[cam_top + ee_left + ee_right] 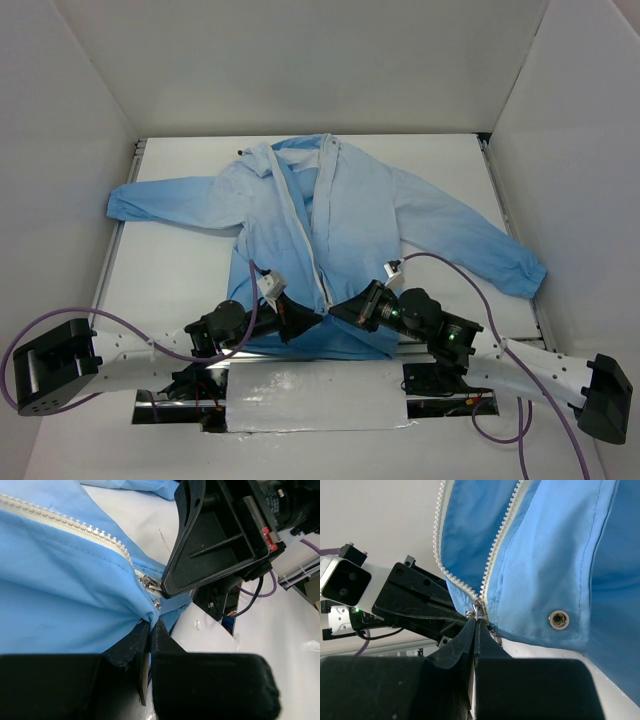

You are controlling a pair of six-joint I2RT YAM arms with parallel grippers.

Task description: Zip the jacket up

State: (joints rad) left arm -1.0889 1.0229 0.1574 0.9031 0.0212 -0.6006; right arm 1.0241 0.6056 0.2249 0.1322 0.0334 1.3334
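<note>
The light-blue jacket [330, 230] lies open on the bench [180, 290], its zipper pull [477, 609] at the hem, lower centre overhead, pinched by the right fingers [462, 640] while the left fingers [131, 644] clamp the hem beside it. With the grip apparently set, next comes a straight draw toward the collar. Only the wrist views show both pinches; overhead shows the unzipped length.

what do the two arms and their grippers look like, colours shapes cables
The left arm and right arm each have white links and black joint housings, with a purple cable looping alongside. The left gripper and right gripper are matte black, broad bodies tapering to thin wedge-shaped fingers. A small white camera box sits on each wrist.
</note>
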